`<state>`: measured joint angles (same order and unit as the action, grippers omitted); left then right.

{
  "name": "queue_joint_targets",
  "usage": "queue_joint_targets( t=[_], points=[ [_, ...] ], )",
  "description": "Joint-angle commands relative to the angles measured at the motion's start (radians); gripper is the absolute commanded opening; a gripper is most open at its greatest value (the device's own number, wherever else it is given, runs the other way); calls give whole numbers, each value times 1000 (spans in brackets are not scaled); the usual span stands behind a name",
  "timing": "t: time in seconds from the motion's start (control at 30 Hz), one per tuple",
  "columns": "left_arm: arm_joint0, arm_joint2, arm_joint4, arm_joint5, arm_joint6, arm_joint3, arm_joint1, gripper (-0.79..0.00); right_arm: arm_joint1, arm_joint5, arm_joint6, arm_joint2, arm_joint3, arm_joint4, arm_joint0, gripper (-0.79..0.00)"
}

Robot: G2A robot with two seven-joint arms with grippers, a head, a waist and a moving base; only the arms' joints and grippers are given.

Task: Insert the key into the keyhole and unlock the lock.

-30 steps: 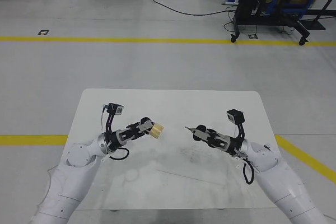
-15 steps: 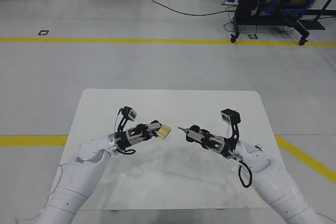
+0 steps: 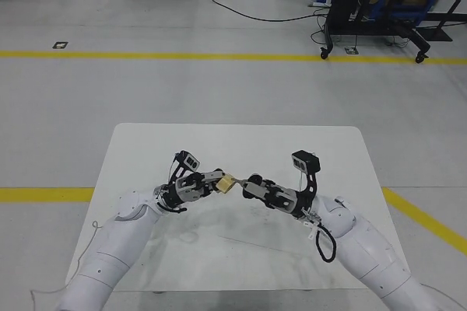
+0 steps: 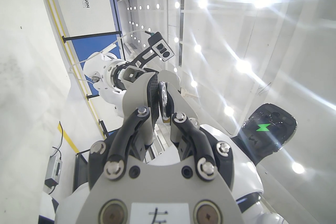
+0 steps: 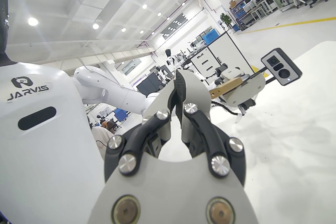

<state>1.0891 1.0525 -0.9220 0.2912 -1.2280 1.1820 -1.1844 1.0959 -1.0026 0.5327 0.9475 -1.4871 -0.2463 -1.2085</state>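
Observation:
Above the middle of the white table [image 3: 296, 148], a small brass lock [image 3: 226, 183] hangs in my left gripper [image 3: 216, 185], which is shut on it. My right gripper [image 3: 251, 186] faces it, shut on a thin silvery key [image 3: 239, 183] whose tip reaches the lock's face. In the right wrist view, my right gripper [image 5: 179, 80] has its pads pressed together, and the brass lock [image 5: 225, 87] sits just beyond them. In the left wrist view, my left gripper [image 4: 161, 93] clamps a silvery metal edge. Whether the key sits inside the keyhole is hidden.
The tabletop under both arms is bare white with faint smudges [image 3: 249, 233]. Yellow floor lines [image 3: 218, 56] run behind and beside the table. A dark wheeled stand [image 3: 373, 31] and cables sit far back right.
Both arms have swung inward from the table's sides towards its middle. The gap between key and lock has closed, and the key's tip now meets the lock.

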Motion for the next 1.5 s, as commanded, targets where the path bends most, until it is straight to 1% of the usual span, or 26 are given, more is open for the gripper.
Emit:
queue_joint_targets(
  t=[0.0,0.1,0.2,0.3,0.5,0.73,1.0,1.07,1.13,1.2,1.3,1.47],
  points=[
    [-5,-5,-7,-3,-10,-6,-3,-785,5,0,-18,-6,6,18,5,-785],
    [-8,-5,-26,-6,-29,-13,-7,-785,15,4,-49,-17,17,50,12,-785],
    [-8,0,-36,-9,-37,-24,-9,-785,25,39,-76,-30,32,99,24,-785],
    [-8,6,-41,-11,-43,-28,-11,-785,35,46,-98,-44,39,119,32,-785],
    [-10,2,-35,-31,-64,-31,-15,-785,46,55,-153,-31,65,144,53,-785],
    [-8,5,-37,-38,-77,-31,-19,-785,61,83,-194,-22,122,121,98,-785],
    [-11,11,-6,-37,-102,-32,-20,-785,74,72,-192,-15,169,91,131,-785],
    [-15,14,29,-6,-107,-29,-19,-785,73,59,-193,-3,170,78,125,-785],
    [-13,21,27,42,-122,-11,-20,-785,70,49,-185,10,173,63,117,-785],
    [-9,26,28,79,-142,1,-20,-785,68,51,-168,18,171,50,112,-785],
    [-8,30,31,102,-152,1,-22,-785,65,69,-122,16,158,51,105,-785],
    [-14,21,59,92,-132,-13,-25,-785,68,84,-45,-16,124,51,105,-785]
  ],
)
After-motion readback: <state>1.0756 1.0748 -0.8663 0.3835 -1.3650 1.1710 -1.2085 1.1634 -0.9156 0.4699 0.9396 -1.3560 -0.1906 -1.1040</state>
